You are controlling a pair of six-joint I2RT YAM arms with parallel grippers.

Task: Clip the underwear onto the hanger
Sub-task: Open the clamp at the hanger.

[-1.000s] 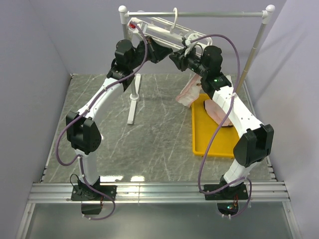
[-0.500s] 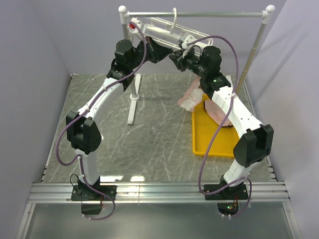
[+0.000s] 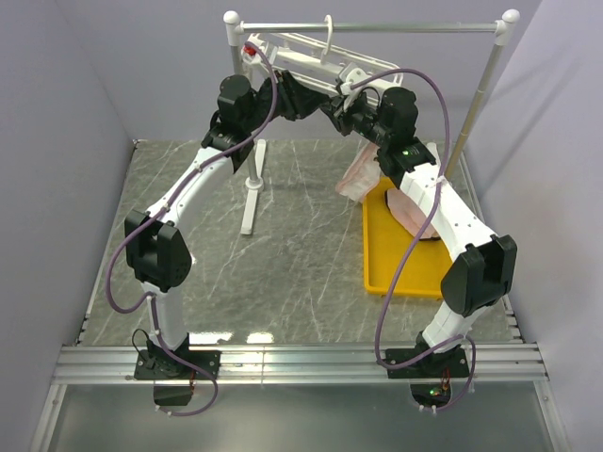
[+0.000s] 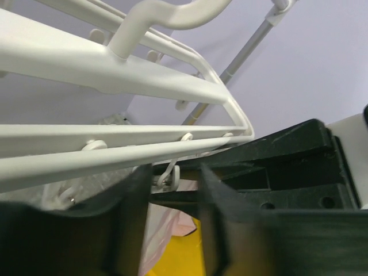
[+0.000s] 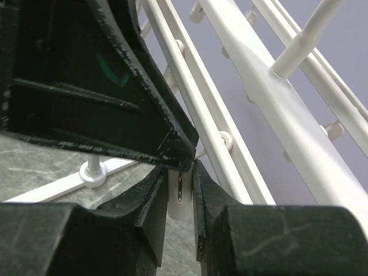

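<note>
Clip (image 5: 175, 202) pinched in right claw (image 5: 179, 173), hanger (image 5: 259, 69) edge crowded

Soft, even overhead light, faint shadows, glare patch on the table (image 3: 283, 282) by its near edge, wrist views dim — close foreground blurred, hanger (image 4: 115, 75) sharper.

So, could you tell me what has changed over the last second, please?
The right gripper has stayed at the white plastic barred hanger, its fingers pinched on a small white clip. The pale pink fabric brief hanging below shifted slightly right, towards the yellow tray. The left gripper, grey rail stand and tray stayed put.
</note>
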